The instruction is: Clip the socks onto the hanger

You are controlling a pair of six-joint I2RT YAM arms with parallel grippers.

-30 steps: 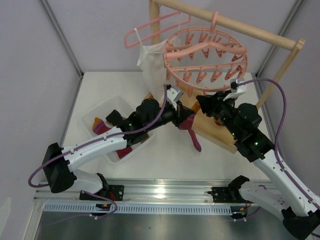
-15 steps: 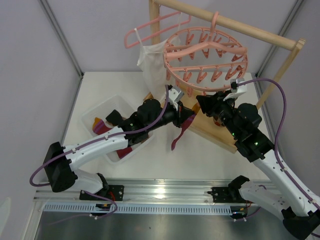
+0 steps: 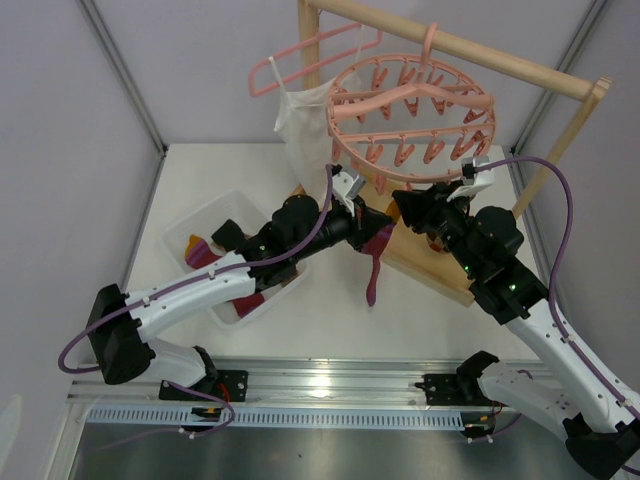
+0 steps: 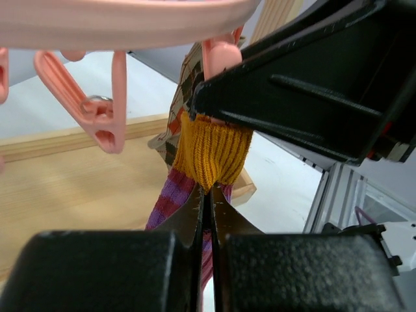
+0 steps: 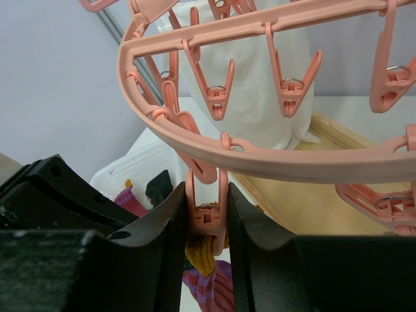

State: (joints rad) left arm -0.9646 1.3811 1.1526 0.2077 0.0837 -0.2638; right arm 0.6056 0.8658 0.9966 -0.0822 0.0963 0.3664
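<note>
Left gripper (image 4: 207,195): clamped tight on sock (image 4: 211,153), pinching just below the mustard cuff; lifted slightly toward the hanger (image 5: 312,166) over the last second.
Right gripper (image 5: 207,211): squeezing one clip (image 5: 207,195) on the hanger's outer ring; no shift since a second ago.
Sock, loose end: swung right, then left, now hanging almost straight down.
Cuff position: directly under the squeezed clip, close against it; whether it is inside the clip mouth cannot be told.
Meaning: swing settling and cuff lined up, so probably ready for feeding in and letting the clip bite.
</note>
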